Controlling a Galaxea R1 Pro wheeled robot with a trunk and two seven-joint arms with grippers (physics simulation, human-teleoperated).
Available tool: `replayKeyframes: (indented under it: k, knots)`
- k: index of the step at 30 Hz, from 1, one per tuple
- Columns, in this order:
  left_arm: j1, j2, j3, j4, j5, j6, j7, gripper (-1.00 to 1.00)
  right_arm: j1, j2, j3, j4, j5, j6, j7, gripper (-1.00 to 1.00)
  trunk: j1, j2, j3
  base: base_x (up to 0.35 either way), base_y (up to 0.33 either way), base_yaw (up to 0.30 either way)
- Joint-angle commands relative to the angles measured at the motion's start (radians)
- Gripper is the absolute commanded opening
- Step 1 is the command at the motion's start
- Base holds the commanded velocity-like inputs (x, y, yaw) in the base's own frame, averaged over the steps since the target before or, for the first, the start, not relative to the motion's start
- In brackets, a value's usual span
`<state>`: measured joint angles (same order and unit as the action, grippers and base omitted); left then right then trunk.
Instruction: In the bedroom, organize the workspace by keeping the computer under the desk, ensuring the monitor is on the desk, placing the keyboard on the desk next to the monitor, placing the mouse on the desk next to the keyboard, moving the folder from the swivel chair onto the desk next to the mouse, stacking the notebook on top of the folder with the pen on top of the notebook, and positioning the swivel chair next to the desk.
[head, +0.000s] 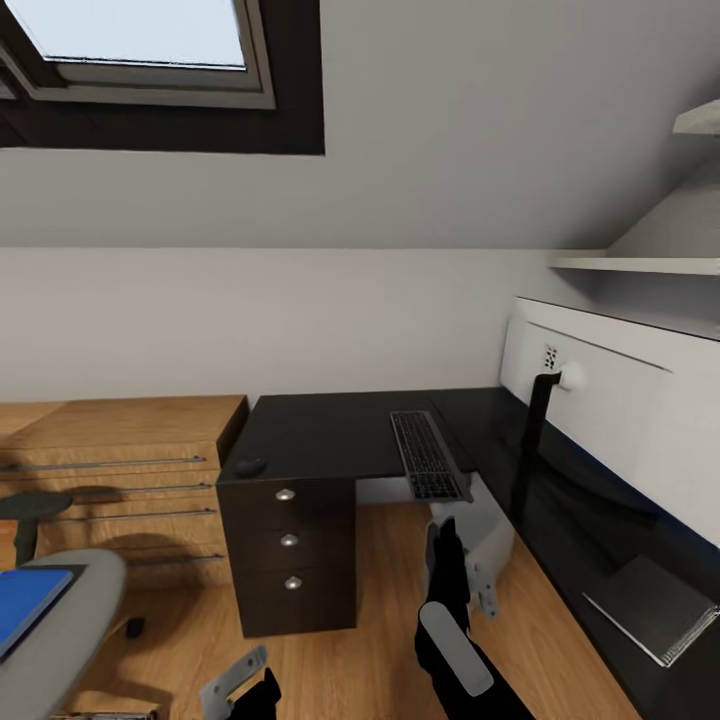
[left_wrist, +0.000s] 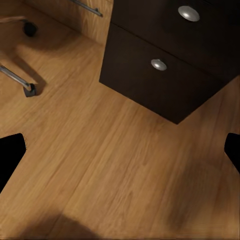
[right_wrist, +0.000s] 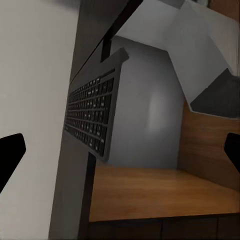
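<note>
Keyboard (head: 430, 456) overhangs the surface (head: 320, 435) edge, our right gripper (head: 447, 535) just below it with fingers spread wide and empty, so an upward bump could tip it to the floor.

Black arms (head: 450, 600), grey panels

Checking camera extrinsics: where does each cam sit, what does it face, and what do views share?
Head view: high on the robot, facing down over the desk, monitor and both forearms; the right gripper reaches toward the keyboard.
Left wrist view: near the left gripper, facing the wood floor and drawer unit; fingertips at the picture's edges.
Right wrist view: faces the keyboard overhanging the desk edge.
Shared: keyboard, drawer unit.
</note>
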<state>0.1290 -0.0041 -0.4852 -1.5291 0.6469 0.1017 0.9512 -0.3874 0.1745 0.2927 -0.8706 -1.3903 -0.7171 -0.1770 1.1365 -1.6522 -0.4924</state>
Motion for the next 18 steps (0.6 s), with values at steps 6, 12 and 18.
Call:
replayKeyframes:
  k: [6, 12, 18]
  knots:
    - [0.000, -0.001, -0.004, -0.002, 0.000, 0.008, 0.004, 1.00, -0.001, 0.000, 0.010, -0.001, 0.002, -0.003, -0.011, 1.00, 0.000, -0.001, -0.001, -0.169, 0.000, 0.000]
    - [0.000, 0.000, -0.004, -0.002, -0.001, 0.008, 0.004, 1.00, -0.001, 0.000, 0.051, -0.018, 0.006, 0.009, -0.015, 1.00, 0.000, -0.001, -0.001, -0.026, 0.000, 0.000]
    - [0.000, 0.001, -0.004, -0.002, -0.001, 0.007, 0.004, 1.00, 0.000, -0.033, 0.108, -0.105, 0.018, 0.112, -0.019, 1.00, -0.020, 0.034, 0.015, -0.005, 0.000, 0.000]
